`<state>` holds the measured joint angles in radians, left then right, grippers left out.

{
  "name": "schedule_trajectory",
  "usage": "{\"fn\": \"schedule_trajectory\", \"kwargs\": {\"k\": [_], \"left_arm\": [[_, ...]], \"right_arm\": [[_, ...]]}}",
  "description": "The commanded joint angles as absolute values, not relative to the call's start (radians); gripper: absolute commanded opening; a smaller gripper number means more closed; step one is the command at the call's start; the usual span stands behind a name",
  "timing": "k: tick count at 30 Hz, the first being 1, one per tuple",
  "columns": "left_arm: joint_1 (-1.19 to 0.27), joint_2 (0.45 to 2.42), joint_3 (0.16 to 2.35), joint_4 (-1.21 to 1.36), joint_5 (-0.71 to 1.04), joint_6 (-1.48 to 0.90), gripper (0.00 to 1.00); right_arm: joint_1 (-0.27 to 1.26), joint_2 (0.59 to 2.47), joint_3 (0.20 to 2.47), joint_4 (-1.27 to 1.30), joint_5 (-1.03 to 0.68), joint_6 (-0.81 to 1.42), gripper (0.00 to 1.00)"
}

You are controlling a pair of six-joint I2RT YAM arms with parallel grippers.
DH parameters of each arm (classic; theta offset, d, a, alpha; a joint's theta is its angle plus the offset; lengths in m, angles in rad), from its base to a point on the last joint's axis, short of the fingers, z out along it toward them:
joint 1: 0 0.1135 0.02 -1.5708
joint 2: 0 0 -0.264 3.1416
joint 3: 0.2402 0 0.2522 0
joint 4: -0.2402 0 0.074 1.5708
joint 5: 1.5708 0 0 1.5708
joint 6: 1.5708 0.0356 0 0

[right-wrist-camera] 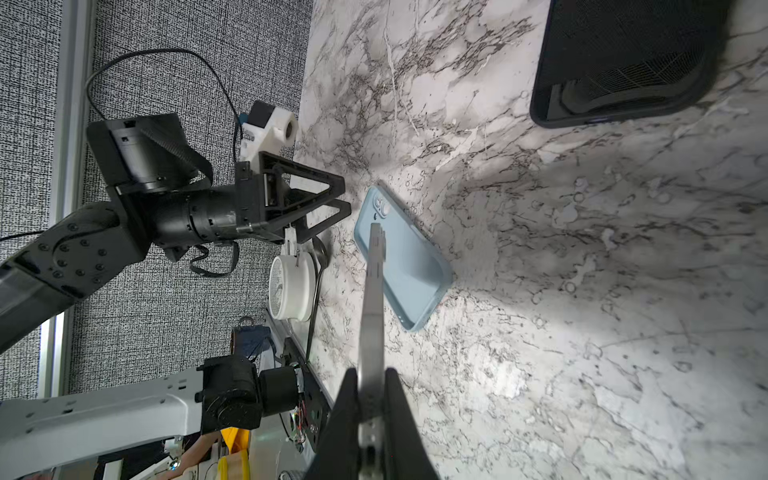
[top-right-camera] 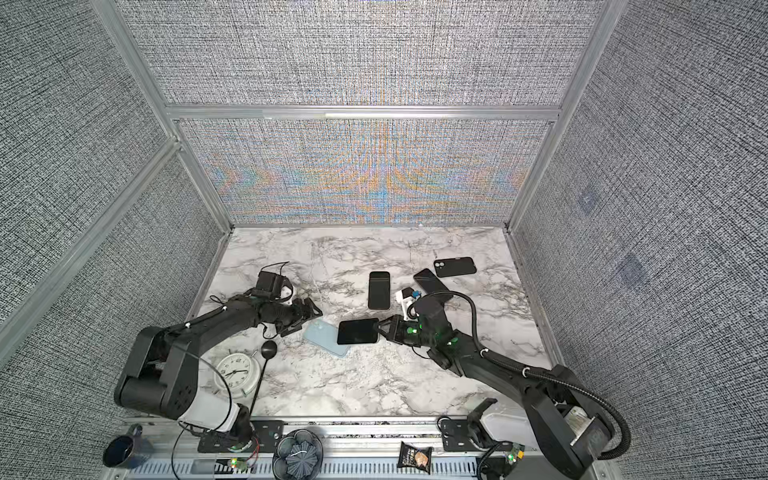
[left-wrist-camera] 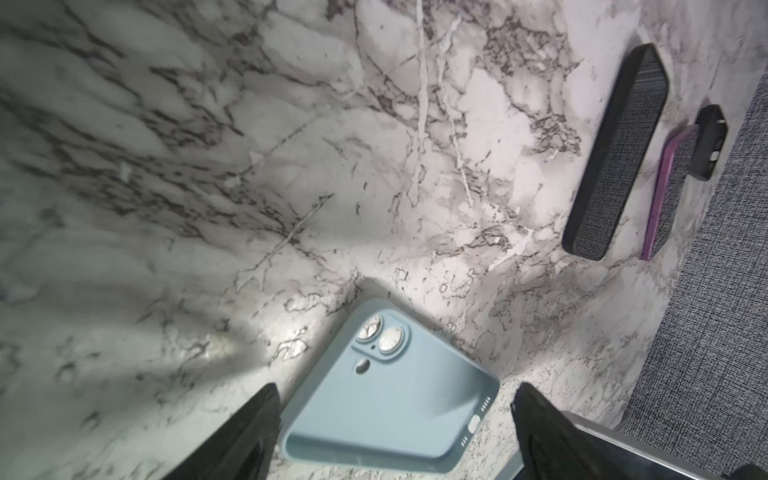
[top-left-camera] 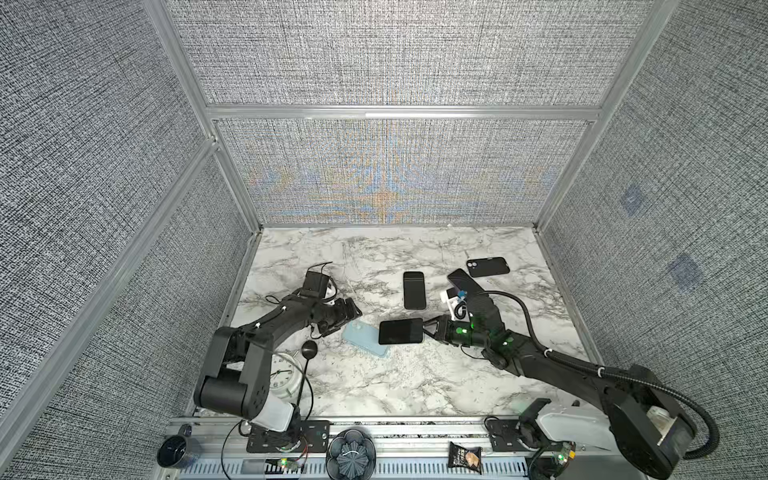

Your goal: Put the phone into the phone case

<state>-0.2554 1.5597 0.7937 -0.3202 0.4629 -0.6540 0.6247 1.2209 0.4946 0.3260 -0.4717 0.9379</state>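
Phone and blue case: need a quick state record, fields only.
phone: clamped at one end by the right fingers, screen up, off the table
case: blue, flat on the table, empty, partly under the phone in both top views
left fingers: open, by the case, holding nothing
phone-case contact: none
task: phone not yet in case

Marble desk (top-left-camera: 374, 257), and a light-blue case (top-left-camera: 361, 338) lies flat near the middle. Behind it, a black phone (top-left-camera: 414, 290). White clock (top-left-camera: 284, 376) sits near-left.
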Motion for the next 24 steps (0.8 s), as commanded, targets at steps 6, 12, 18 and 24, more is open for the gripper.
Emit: {"fn": "schedule_trajectory", "kwargs": {"k": [6, 12, 18, 24], "left_arm": [[-0.284, 1.535, 0.728, -0.251, 0.515, -0.683, 0.87], [-0.323, 1.476, 0.632, -0.172, 0.533, -0.76, 0.87], [-0.382, 1.463, 0.604, -0.108, 0.528, -0.819, 0.87], [-0.398, 1.44, 0.589, -0.092, 0.509, -0.823, 0.87]], "right_arm": [[0.627, 1.226, 0.491, 0.38, -0.491, 0.951, 0.03], [0.627, 1.255, 0.49, 0.408, -0.498, 0.989, 0.03], [0.625, 1.256, 0.489, 0.413, -0.505, 0.997, 0.03], [0.624, 1.258, 0.479, 0.416, -0.518, 1.014, 0.03]]}}
